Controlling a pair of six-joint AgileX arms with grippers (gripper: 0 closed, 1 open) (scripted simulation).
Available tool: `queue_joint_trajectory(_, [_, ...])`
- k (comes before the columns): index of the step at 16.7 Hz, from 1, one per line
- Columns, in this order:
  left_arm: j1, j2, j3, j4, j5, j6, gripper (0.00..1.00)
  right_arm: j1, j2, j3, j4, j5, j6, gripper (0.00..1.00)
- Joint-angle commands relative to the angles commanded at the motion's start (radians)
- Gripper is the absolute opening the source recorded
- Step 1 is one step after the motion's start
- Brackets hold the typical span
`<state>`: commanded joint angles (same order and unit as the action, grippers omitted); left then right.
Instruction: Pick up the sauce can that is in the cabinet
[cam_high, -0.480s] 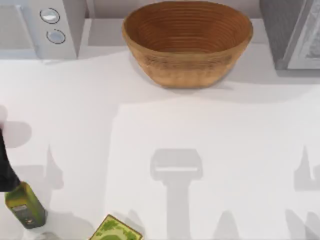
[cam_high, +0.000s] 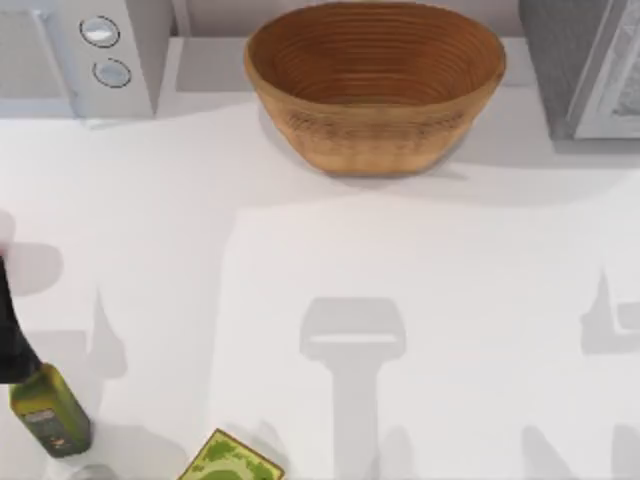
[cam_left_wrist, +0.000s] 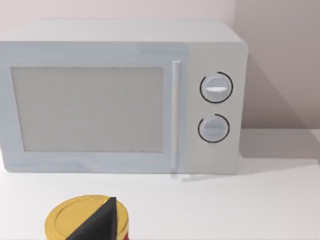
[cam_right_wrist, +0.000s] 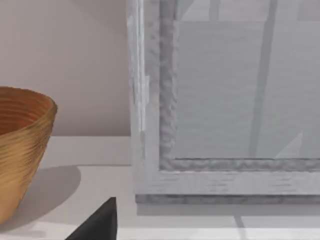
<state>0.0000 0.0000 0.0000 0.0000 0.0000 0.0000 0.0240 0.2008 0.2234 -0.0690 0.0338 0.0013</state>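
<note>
White tabletop (cam_high: 420, 260), pale wall behind it. We note four arm-shaped shadows along the near edge.

Tall grey box-like cabinet (cam_high: 560, 60) at the far right corner. Its paler whitish front panel runs off the right edge of the top view. In the right wrist view the cabinet (cam_right_wrist: 225, 100) is close and faces the camera: rough grey frame around a flat, pale panel crossed by faint streaks. The panel hides the inside, so we cannot tell where in the cabinet the sauce can sits.

Light grey microwave-like appliance (cam_high: 70, 50) at the far left corner, with two round knobs (cam_high: 99, 31) one above the other on its right side. In the left wrist view the appliance (cam_left_wrist: 120, 100) is square-on: door with a vertical handle, knobs to the handle's side.

Woven brown oval basket (cam_high: 380, 140) at the far middle, between appliance and cabinet, apart from both. In the right wrist view the basket's ribbed wall (cam_right_wrist: 20, 145) stands beside the cabinet with bare table between them.

Green oil bottle (cam_high: 50, 412) at the near left, tilted in the top view.

Flat green-printed box (cam_high: 235, 462) at the near edge, right of the bottle, turned cornerwise.

Round tin with a yellow-gold lid (cam_left_wrist: 75, 220) and a sliver of red side, on the table in front of the appliance.

Left gripper (cam_left_wrist: 100, 222): a dark wedge overlapping the tin's lid in the left wrist view. We cannot tell how wide it stands.

Right gripper (cam_right_wrist: 100, 222): a dark wedge low before the cabinet's front corner. Width likewise cannot be told, and we see nothing held.
</note>
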Motion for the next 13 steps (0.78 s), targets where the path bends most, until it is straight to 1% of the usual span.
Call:
queue_joint_trajectory(3, [0.000,0.000,0.000,0.000,0.000,0.000,1.00,0.027,0.187,0.240,-0.058,0.027,0.002,1.00])
queue_joint_trajectory(13, [0.000,0.000,0.000,0.000,0.000,0.000,1.00,0.128,0.885,1.194,-0.271,0.126,0.011,1.00])
